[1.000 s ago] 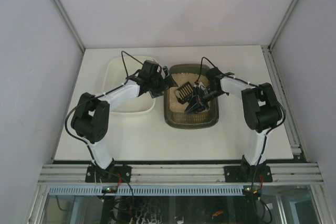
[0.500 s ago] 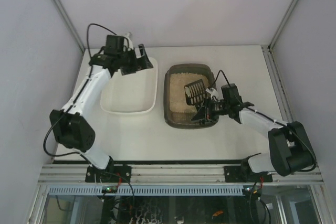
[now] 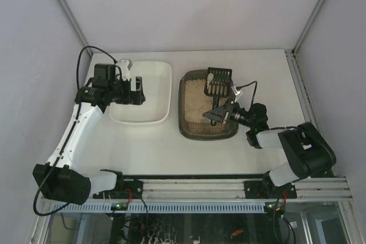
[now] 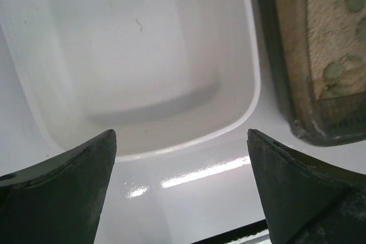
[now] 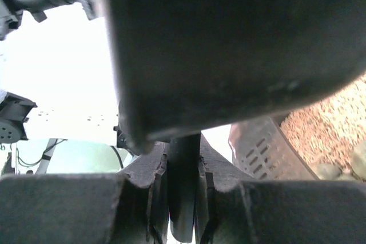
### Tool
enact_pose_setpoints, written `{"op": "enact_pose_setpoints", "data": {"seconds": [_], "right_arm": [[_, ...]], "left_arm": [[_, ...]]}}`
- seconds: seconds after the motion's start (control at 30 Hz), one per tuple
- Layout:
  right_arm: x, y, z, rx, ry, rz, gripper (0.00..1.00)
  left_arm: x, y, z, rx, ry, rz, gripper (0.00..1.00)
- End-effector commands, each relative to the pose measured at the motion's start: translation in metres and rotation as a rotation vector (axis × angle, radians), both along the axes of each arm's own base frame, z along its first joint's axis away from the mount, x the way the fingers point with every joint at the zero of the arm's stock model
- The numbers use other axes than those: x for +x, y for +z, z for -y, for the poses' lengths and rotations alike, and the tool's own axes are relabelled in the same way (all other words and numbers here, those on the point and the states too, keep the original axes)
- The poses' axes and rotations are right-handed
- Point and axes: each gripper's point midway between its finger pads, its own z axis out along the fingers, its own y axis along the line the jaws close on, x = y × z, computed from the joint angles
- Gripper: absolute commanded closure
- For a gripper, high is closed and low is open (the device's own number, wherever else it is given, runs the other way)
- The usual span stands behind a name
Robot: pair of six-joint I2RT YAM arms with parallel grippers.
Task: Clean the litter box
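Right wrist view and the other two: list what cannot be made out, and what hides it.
Left wrist view: the picture's edge cuts off most of the litter box.
Right wrist view: a blurred dark mass hides most of the scoop.
Top view: the pale lump on the scoop is too small to make out in detail.

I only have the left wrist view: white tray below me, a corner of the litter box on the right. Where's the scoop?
Observer: The right gripper has the scoop, shut on its handle.
Operator: Where's its head?
Observer: At the far end of the litter box, by the rim. I can't tell whether it touches the litter.
Operator: And where does my arm sit over the tray?
Observer: The left gripper hangs open over the left half of the tray, well clear of the right arm.
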Motion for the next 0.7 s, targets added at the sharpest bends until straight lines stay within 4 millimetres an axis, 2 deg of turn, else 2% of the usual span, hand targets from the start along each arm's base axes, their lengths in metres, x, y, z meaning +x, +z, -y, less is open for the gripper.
{"op": "enact_pose_setpoints", "data": {"seconds": [0.0, 0.07, 0.13, 0.17, 0.3, 0.4, 0.53, 0.6, 0.67], "right_arm": [[-0.011, 0.052, -0.007, 0.139, 0.042, 0.285, 1.00], [-0.012, 0.046, -0.010, 0.129, 0.060, 0.279, 1.00], [-0.004, 0.036, -0.008, 0.117, 0.010, 0.251, 1.00], [0.001, 0.030, -0.007, 0.108, -0.015, 0.231, 1.00], [-0.003, 0.020, -0.012, 0.092, 0.022, 0.183, 1.00], [0.007, 0.007, -0.005, 0.069, -0.022, 0.105, 1.00], [-0.007, 0.003, -0.018, 0.039, 0.079, 0.074, 1.00], [-0.001, 0.004, -0.008, 0.047, 0.009, 0.069, 1.00], [0.018, -0.001, 0.008, 0.047, -0.092, -0.007, 1.00]], "left_arm": [[-0.020, -0.027, -0.019, 0.103, -0.033, -0.043, 0.01], [-0.025, -0.037, -0.024, 0.105, -0.019, -0.063, 0.01], [-0.027, -0.042, -0.027, 0.093, -0.005, -0.076, 0.01], [-0.027, -0.043, -0.028, 0.083, 0.002, -0.079, 0.01], [-0.025, -0.046, -0.027, 0.057, 0.024, -0.088, 0.03], [-0.024, -0.047, -0.025, 0.041, 0.021, -0.091, 0.03], [-0.024, -0.048, -0.023, 0.027, 0.021, -0.091, 0.03], [-0.025, -0.050, -0.023, 0.027, 0.024, -0.095, 0.03], [-0.025, -0.052, -0.022, 0.022, 0.023, -0.097, 0.03]]}}
